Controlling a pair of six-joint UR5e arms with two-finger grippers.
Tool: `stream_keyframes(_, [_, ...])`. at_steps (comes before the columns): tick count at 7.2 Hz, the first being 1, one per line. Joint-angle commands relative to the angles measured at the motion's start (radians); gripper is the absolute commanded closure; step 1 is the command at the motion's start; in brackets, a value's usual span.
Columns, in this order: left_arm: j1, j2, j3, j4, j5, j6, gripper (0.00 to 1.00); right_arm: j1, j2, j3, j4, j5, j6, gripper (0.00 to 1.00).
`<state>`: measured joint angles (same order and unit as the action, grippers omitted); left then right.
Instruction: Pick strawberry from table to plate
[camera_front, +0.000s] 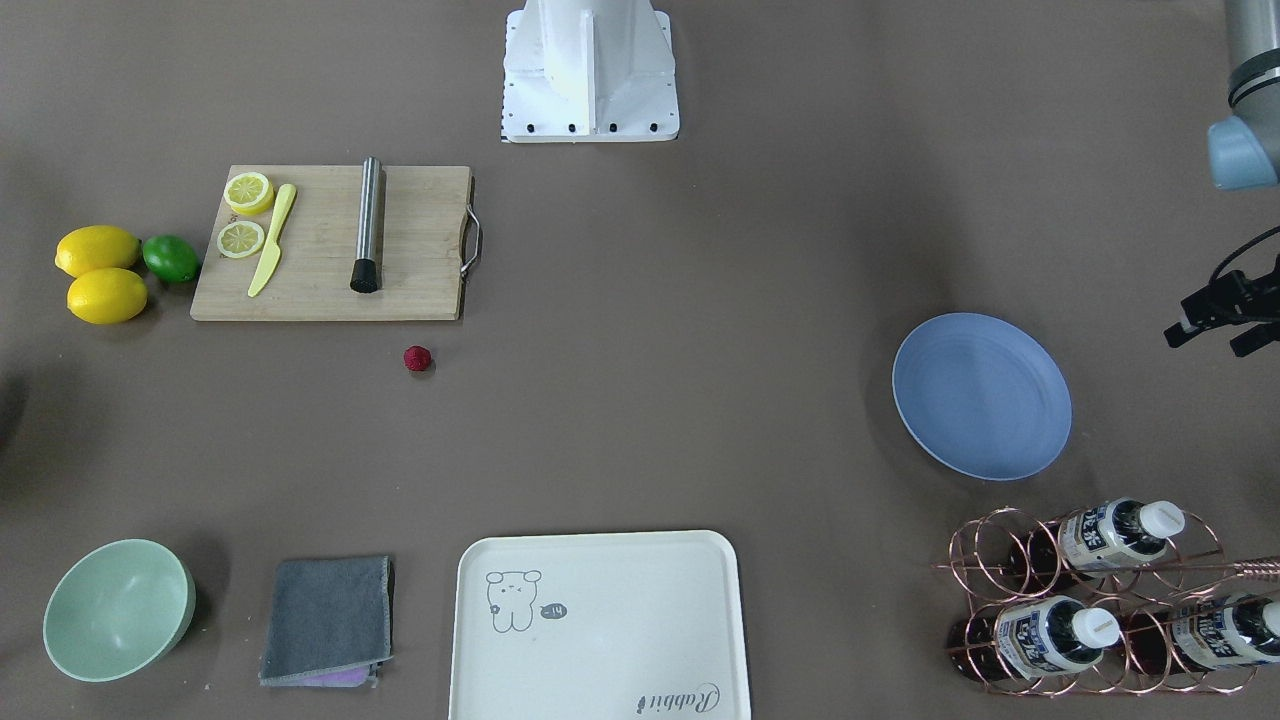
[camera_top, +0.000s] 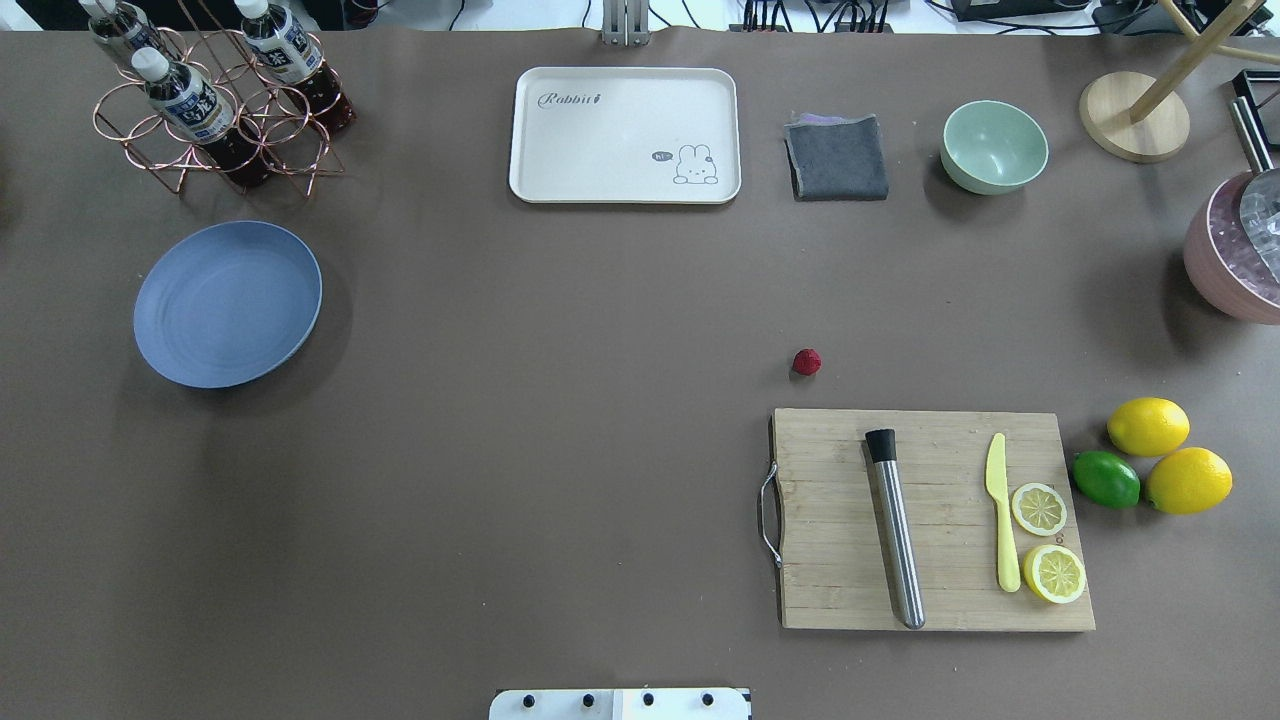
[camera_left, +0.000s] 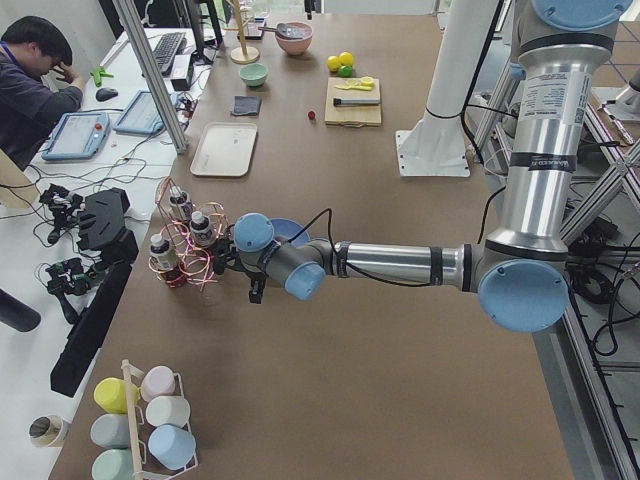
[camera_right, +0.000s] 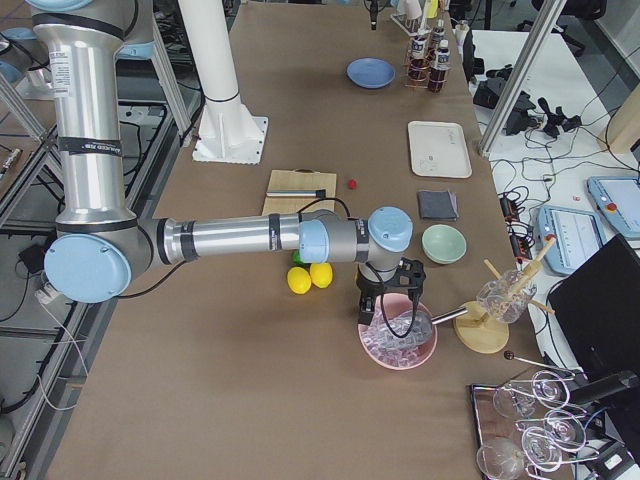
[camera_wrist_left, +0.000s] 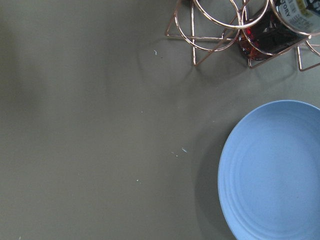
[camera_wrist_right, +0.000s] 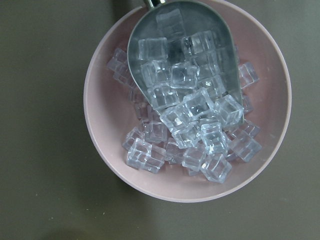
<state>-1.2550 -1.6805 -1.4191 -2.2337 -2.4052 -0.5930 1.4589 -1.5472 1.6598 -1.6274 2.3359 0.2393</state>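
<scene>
Since nothing's got hold of the strawberry (camera_front: 417, 358) yet, I'd call this square one. It sits on the bare table (camera_front: 700, 400), well apart from both pincers. The right pincer (camera_right: 385, 305) hangs over a pink bowl (camera_wrist_right: 107, 165) of ice cubes (camera_wrist_right: 192, 117) with a metal scoop (camera_wrist_right: 145, 27) in it. From there the berry is off past the lemons (camera_right: 299, 280), near the edge of the wooden cutting board (camera_top: 935, 520) but not touching it. The left pincer (camera_left: 250, 285) hangs just beside the blue plate (camera_front: 980, 395), with the copper wire rack (camera_front: 1000, 560) of bottles close by. Both pincers' jaws are wide apart. My guess is the right arm should do the grab, as the berry's on its half. To do it well I'd come straight down over the berry with the jaws only a bit wider than it, then centre up and close gently. It's tiny and round, so an off-centre pinch could roll it or squirt it out. Stay clear of the board edge on the way down, and lift well up before the long carry across. Let go low over the middle of the plate so it doesn't roll off the rim. As for writing, the cream tray (camera_top: 625, 135) says "Rabbit" next to a little cartoon critter with a speech bubble. The bottle labels are too small to read.
</scene>
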Motion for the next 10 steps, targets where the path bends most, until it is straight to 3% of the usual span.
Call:
stream_keyframes(1, [0.13, -0.088, 0.139, -0.202, 0.093, -0.183, 0.03, -0.003, 0.001, 0.005, 0.001, 0.0, 0.0, 0.0])
stream_keyframes(3, [0.176, -0.11, 0.158, -0.204, 0.13, -0.215, 0.04, -0.008, 0.001, 0.014, 0.0, 0.028, 0.0, 0.0])
stream_keyframes(6, [0.2, -0.11, 0.202, -0.257, 0.133, -0.214, 0.15, -0.037, 0.001, 0.029, 0.001, 0.04, 0.035, 0.0])
stream_keyframes(7, [0.2, -0.11, 0.204, -0.259, 0.133, -0.215, 0.28, -0.044, 0.002, 0.031, 0.001, 0.039, 0.044, 0.0])
stream_keyframes(8, [0.2, -0.11, 0.204, -0.259, 0.132, -0.215, 0.6, -0.045, 0.002, 0.037, 0.001, 0.039, 0.045, 0.0])
stream_keyframes(9, [0.2, -0.11, 0.201, -0.26, 0.127, -0.217, 1.0, -0.048, 0.002, 0.043, 0.001, 0.04, 0.045, 0.0])
stream_keyframes(10, [0.2, -0.11, 0.19, -0.261, 0.124, -0.218, 1.0, -0.054, 0.002, 0.054, 0.001, 0.043, 0.052, 0.0])
